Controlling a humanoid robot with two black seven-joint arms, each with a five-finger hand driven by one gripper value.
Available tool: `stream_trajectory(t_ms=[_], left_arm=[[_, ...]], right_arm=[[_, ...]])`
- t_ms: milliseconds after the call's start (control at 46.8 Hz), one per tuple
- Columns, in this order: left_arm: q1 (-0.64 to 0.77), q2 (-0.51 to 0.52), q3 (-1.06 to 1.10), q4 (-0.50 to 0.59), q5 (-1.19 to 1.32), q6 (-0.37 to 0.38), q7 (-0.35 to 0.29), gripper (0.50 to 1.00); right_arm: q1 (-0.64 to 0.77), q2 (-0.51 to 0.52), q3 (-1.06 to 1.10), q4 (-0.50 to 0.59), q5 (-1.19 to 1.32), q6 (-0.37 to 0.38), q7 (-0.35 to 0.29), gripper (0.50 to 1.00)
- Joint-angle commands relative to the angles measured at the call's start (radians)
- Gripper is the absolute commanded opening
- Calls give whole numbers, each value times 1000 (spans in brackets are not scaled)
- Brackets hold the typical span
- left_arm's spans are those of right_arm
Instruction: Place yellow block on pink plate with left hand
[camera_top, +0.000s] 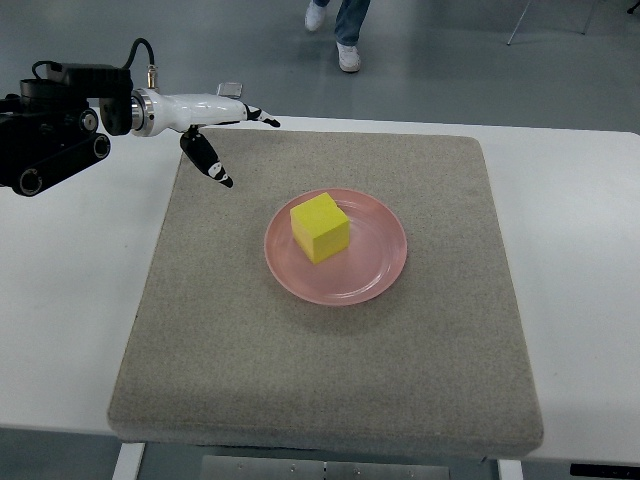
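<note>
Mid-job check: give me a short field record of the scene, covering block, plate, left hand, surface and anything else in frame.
yellow block: on the pink plate, slightly left of its centre
pink plate: on the grey mat
left hand: open, holding nothing, above the mat's far-left corner, apart from the plate
grey mat: on the white table
right hand: not in view
person's legs: beyond the table

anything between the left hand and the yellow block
Top view: only bare grey mat and the pink plate rim lie between the open left hand and the yellow block.
</note>
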Motion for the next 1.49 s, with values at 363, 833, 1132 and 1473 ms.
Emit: stream_trajectory(t_ms=[363, 833, 1132, 1473], left_arm=[[78, -112, -78, 381, -309, 67, 6, 960], [114, -175, -78, 473, -844, 147, 35, 958], [168, -179, -125, 462, -995, 120, 20, 966], [213, -198, -277, 462, -998, 124, -28, 986]], right_arm=[[0, 0, 0, 0, 0, 0, -1, 924], [0, 0, 0, -1, 0, 0, 0, 924], [0, 0, 0, -1, 0, 0, -1, 924], [0, 0, 1, -1, 0, 0, 0, 924]])
